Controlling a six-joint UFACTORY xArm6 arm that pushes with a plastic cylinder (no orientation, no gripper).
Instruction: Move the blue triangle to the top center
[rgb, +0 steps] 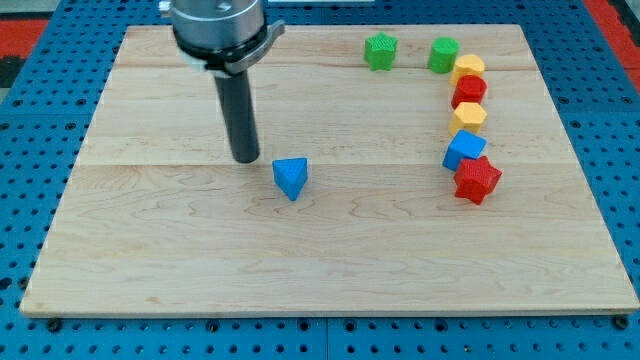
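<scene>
The blue triangle (291, 177) lies on the wooden board (180, 260) a little left of the middle. My tip (245, 159) stands on the board just to the view's left of it and slightly higher, with a small gap between them. The dark rod rises from the tip to the arm's metal flange at the view's top left.
At the view's top right stand a green star (380, 51) and a green block (444, 54). Below them runs a column: a yellow block (469, 68), a red block (469, 90), a yellow block (468, 116), a blue cube (464, 150), a red star (477, 179).
</scene>
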